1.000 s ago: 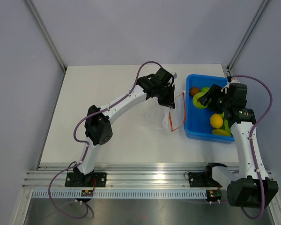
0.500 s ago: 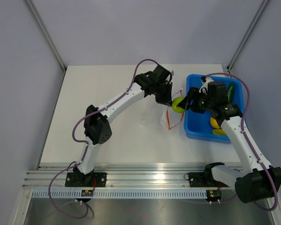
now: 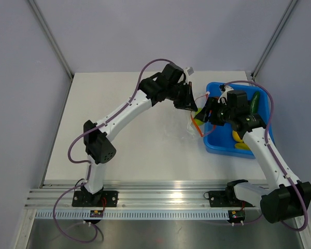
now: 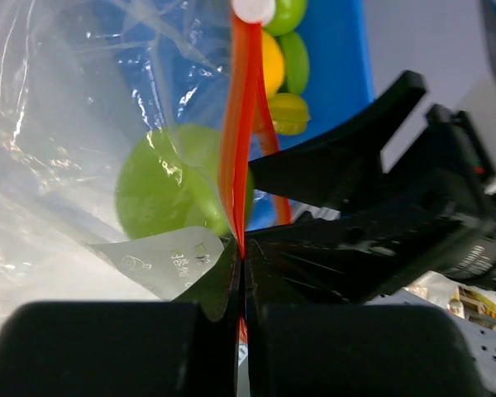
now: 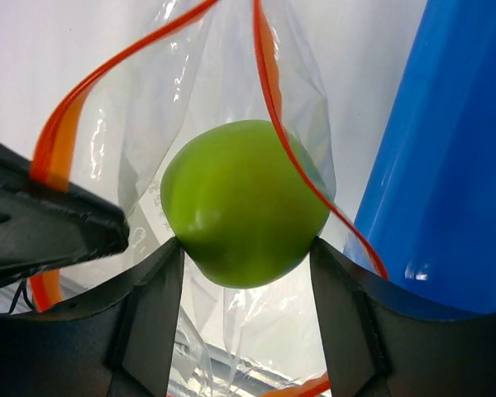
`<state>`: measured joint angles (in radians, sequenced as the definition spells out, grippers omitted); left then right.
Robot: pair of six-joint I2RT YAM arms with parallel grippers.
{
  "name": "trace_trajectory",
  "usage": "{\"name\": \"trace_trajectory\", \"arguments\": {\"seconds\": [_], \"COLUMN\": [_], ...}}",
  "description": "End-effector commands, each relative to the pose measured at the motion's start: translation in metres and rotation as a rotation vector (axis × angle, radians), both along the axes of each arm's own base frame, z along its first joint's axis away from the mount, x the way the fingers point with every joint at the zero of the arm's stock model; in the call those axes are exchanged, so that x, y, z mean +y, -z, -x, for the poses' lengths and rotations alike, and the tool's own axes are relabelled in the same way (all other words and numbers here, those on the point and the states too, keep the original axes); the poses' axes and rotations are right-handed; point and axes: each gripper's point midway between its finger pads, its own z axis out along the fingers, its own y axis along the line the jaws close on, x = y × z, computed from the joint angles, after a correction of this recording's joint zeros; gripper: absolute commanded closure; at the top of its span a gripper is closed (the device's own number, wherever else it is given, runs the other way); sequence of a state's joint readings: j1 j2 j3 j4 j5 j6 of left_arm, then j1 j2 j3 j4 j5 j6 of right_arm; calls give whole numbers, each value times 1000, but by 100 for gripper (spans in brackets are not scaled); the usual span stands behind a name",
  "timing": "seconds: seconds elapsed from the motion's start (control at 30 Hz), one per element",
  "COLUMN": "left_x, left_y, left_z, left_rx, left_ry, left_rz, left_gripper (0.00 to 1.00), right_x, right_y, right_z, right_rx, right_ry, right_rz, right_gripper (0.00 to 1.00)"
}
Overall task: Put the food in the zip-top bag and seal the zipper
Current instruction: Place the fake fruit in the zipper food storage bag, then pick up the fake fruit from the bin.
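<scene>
Bag is dangling just beside the tray, thin and crinkly; I am judging it light, floppy and slippery, with the zipper the one firm hold. My left tool is clamping that strip. My right tool is gripping an apple in the mouth. Grey walls are hemming the white bench.

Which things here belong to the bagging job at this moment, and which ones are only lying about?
In the job: zip-top bag; its zipper, pinched by the left claw; green fruit, held by the right claw at the bag's mouth.
Lying about: blue tray; yellow fruit in it; table.
</scene>
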<state>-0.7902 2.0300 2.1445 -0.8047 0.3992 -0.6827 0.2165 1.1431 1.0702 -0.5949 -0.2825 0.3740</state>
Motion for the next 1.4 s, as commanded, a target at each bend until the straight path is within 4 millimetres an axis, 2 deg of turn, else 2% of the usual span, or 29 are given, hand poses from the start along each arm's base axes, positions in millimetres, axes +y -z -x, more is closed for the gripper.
{"name": "trace_trajectory", "arguments": {"seconds": [0.0,0.03,0.07,0.1,0.17,0.27,0.4,0.5,0.57,0.6,0.63,0.67,0.7,0.73,0.77,0.8,0.9,1.07,1.13,1.37], "left_x": [-11,-11,-11,-10,-7,2,15,22,27,29,31,34,35,36,36,37,40,39,38,36], "left_y": [-47,-48,-48,-43,-38,-21,-1,11,17,19,20,23,24,21,22,23,22,27,30,32], "left_z": [15,16,16,15,12,4,-6,-12,-15,-17,-17,-17,-18,-18,-17,-18,-17,-13,-13,-13], "left_rx": [-17,-15,-15,-16,-15,-15,-19,-14,-10,-14,-18,-17,-26,-34,-35,-41,-54,-45,-39,-48], "left_ry": [70,73,75,72,63,31,-12,-33,-40,-48,-55,-60,-63,-65,-63,-63,-61,-34,-27,-8], "left_rz": [156,160,161,148,130,75,9,-21,-37,-49,-54,-65,-68,-64,-69,-74,-77,-79,-80,-79], "left_gripper": [100,100,100,100,100,100,100,100,100,100,100,100,100,100,100,100,100,100,100,100], "right_x": [10,11,12,11,11,5,-2,-15,-40,-59,-90,-105,-133,-147,-157,-182,-202,-216,-221,-222], "right_y": [-13,-11,-13,-16,-22,-37,-56,-61,-57,-57,-53,-46,-35,-26,-10,4,40,78,86,128], "right_z": [-2,-2,-1,0,2,4,6,4,1,0,-3,0,-3,-2,1,2,6,8,4,-11], "right_rx": [-43,-38,-41,-44,-59,-94,-146,-179,-178,-169,-159,-120,-68,-30,24,72,156,233,239,319], "right_ry": [-38,-43,-49,-49,-50,-28,2,66,193,293,433,483,578,622,654,732,795,828,843,845], "right_rz": [-25,-21,-21,-21,-22,-10,3,36,112,159,240,276,304,308,321,333,353,352,333,306], "right_gripper": [49,45,31,22,10,9,12,15,15,15,15,14,14,12,11,11,9,5,5,5]}}
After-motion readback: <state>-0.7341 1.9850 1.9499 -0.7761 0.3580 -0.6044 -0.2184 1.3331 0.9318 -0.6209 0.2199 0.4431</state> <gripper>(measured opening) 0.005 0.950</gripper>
